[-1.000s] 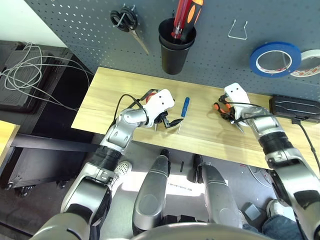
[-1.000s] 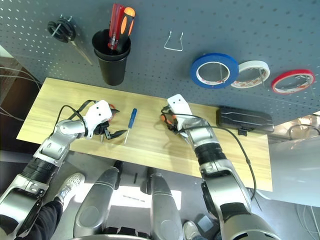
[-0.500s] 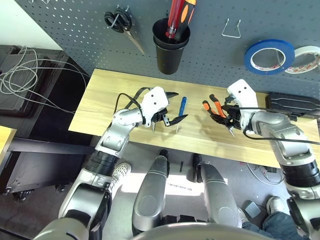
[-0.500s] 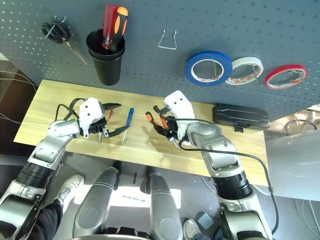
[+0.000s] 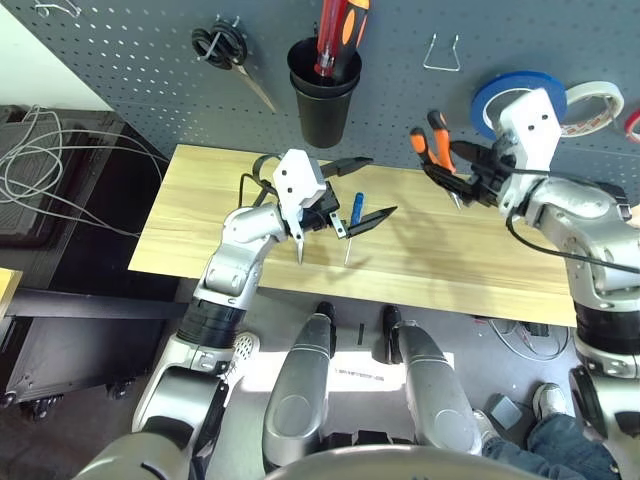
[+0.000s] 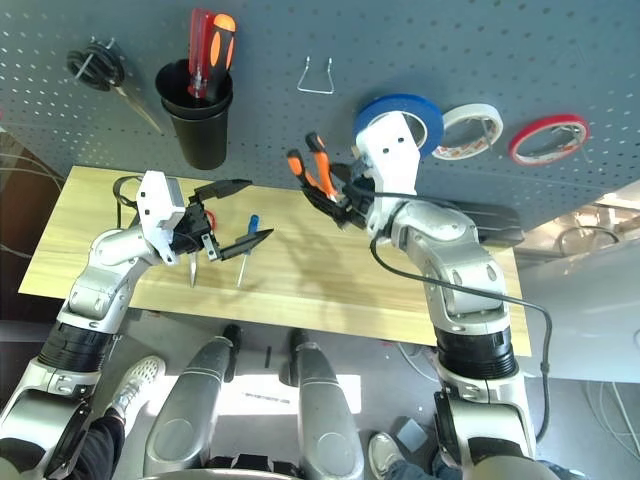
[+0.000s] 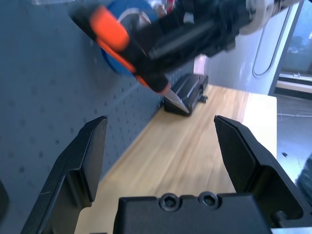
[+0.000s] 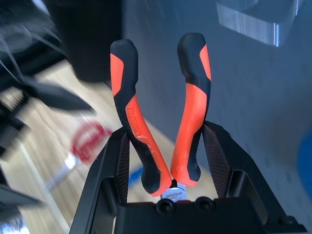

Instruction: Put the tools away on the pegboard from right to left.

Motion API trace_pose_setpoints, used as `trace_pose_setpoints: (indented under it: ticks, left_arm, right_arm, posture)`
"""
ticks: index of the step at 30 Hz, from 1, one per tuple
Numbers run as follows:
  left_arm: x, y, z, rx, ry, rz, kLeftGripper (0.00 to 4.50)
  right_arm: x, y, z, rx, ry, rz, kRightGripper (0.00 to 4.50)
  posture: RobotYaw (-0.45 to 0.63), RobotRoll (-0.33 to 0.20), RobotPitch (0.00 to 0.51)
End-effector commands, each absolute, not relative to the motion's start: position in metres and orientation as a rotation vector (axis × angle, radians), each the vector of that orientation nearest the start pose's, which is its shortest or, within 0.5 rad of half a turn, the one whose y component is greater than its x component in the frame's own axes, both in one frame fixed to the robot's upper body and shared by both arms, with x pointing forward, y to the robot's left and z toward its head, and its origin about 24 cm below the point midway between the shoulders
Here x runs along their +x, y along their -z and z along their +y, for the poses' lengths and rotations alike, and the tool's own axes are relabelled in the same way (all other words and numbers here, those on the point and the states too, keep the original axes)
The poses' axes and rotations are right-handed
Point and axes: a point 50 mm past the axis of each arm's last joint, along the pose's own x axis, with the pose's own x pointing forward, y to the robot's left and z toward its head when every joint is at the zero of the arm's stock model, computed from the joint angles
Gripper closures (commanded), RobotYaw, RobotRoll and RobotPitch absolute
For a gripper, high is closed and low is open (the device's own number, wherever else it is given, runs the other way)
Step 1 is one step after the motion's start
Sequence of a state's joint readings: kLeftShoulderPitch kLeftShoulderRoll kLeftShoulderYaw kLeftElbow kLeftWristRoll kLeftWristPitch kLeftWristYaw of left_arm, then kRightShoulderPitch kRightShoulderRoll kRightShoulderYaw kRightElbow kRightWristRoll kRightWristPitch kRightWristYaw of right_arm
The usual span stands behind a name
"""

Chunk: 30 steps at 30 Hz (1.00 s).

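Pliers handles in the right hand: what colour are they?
Orange with black, on the pliers; clearest in the right wrist view.

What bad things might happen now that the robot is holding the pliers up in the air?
The pliers are pinched only low on their handles in the right gripper, so they might slip and fall onto the table. Heading for the wire hook, they could also bump the blue tape roll hanging close by.
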State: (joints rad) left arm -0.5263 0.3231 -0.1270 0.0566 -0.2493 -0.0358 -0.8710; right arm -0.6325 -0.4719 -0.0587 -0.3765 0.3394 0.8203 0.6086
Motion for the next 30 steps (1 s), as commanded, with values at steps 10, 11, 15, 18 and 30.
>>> trace_pose_setpoints:
  ticks: [10, 11, 15, 18, 30]
  left_arm:
    - [0.312, -0.169, 0.111, 0.321, 1.074, -0.377, 0.0]
    - [0.313, -0.169, 0.111, 0.322, 1.074, -0.377, 0.0]
    - [0.315, -0.17, 0.11, 0.326, 1.075, -0.378, 0.0]
    - [0.316, -0.171, 0.109, 0.328, 1.074, -0.381, 0.0]
    - [0.321, -0.17, 0.107, 0.331, 1.074, -0.382, 0.0]
  right_arm:
    - [0.291, -0.329, -0.127, -0.024, -0.841, -0.296, 1.97]
    - [0.29, -0.335, -0.125, -0.02, -0.841, -0.326, 1.97]
    - [0.287, -0.355, -0.118, -0.017, -0.832, -0.427, 1.97]
    - [0.287, -0.361, -0.117, -0.116, -0.793, -0.507, 1.97]
    - [0.298, -0.349, -0.104, -0.455, -0.659, -0.8, 1.98]
  posture:
    - [0.05, 0.0, 0.326]
    - [0.05, 0.0, 0.326]
    - [0.05, 0.0, 0.326]
    - [0.05, 0.0, 0.325]
    - [0.07, 0.0, 0.335]
